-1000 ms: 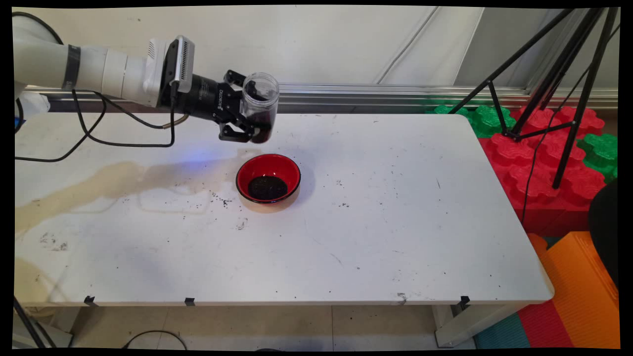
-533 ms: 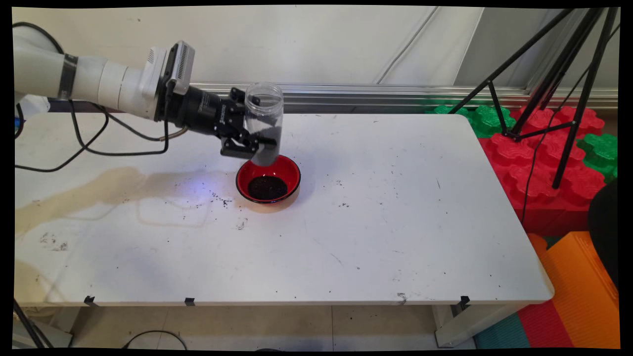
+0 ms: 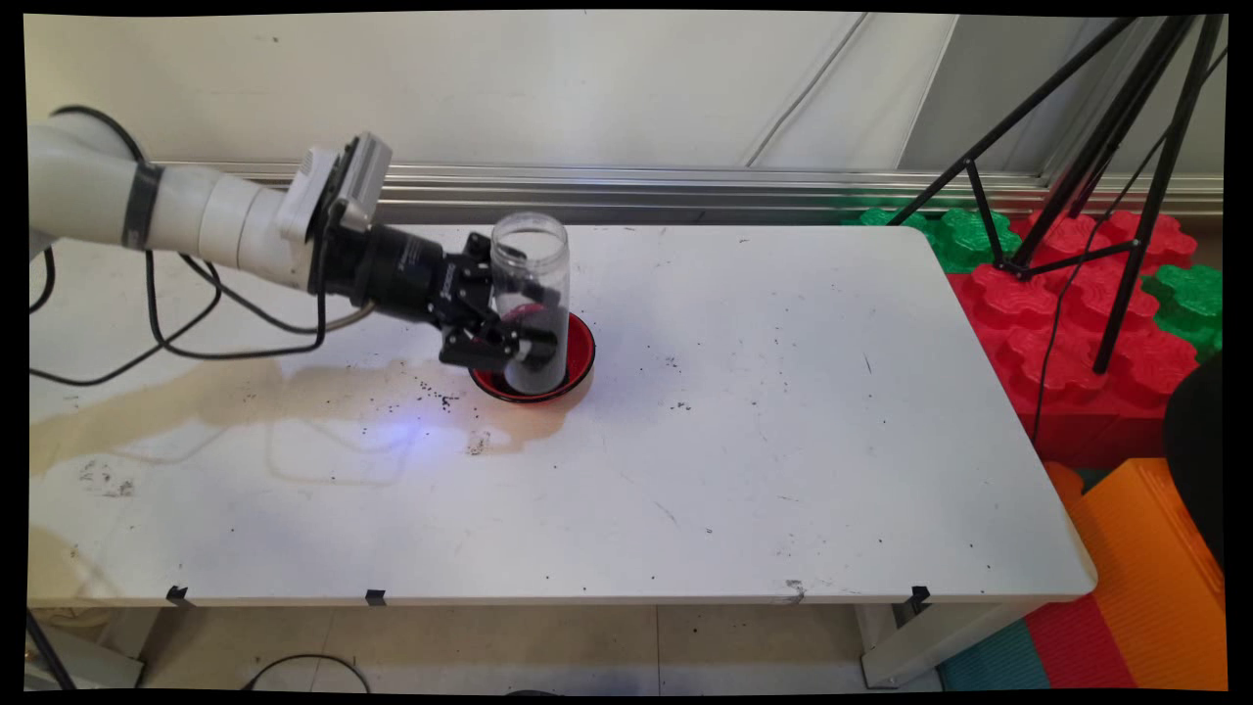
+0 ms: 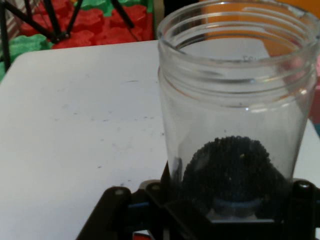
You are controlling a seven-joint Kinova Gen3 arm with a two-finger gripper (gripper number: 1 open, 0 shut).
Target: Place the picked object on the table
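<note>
A clear plastic jar point(image 3: 530, 294) without a lid stands upright in my gripper point(image 3: 519, 338), which is shut on its lower part. Dark small grains fill the jar's bottom. In the hand view the jar point(image 4: 235, 115) fills the right half, its open mouth at the top and the dark grains point(image 4: 227, 170) low inside. The jar hangs low in front of a red bowl point(image 3: 580, 351) with a black outside, hiding most of it. I cannot tell whether the jar touches the bowl.
Dark grains point(image 3: 436, 397) lie scattered on the white table point(image 3: 764, 421) left of the bowl, beside a brownish stain point(image 3: 196, 387). Black tripod legs point(image 3: 1096, 157) and red and green foam blocks point(image 3: 1077, 304) stand past the table's right edge.
The arm has come down and toward the near side with the jar. The jar was above and behind the bowl; now it covers most of the bowl.
</note>
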